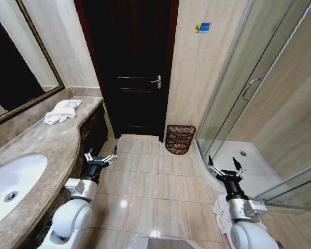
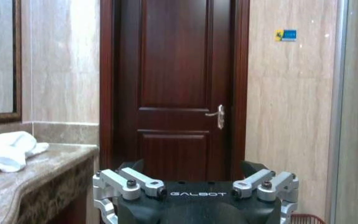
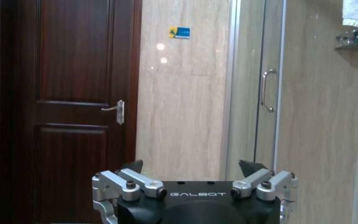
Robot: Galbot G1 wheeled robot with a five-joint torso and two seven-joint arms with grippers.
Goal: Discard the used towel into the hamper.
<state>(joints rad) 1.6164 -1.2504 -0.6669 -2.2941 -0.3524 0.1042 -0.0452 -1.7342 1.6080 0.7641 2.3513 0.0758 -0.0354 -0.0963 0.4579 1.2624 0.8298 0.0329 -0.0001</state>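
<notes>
From the head camera, the hamper [image 1: 180, 139] stands on the tiled floor against the wall, between the dark door [image 1: 129, 67] and the glass shower enclosure [image 1: 249, 98]. The used towel [image 1: 61, 111] lies crumpled at the far end of the marble desk [image 1: 41, 145], beyond the sink [image 1: 13, 181]. The left claw [image 1: 100, 158] hangs beside the desk edge, fingers spread apart and empty; the right claw [image 1: 225, 168] hovers near the shower base, likewise apart. A blue-and-yellow sticker [image 1: 201, 27] sits high on the wall, unreadable.

In the left wrist view, the towel [image 2: 6, 153] rests on the desk [image 2: 36, 182]; "GALBOT" is printed on the claw body.

The right wrist view shows the door handle [image 3: 118, 111] and the same "GALBOT" lettering.
</notes>
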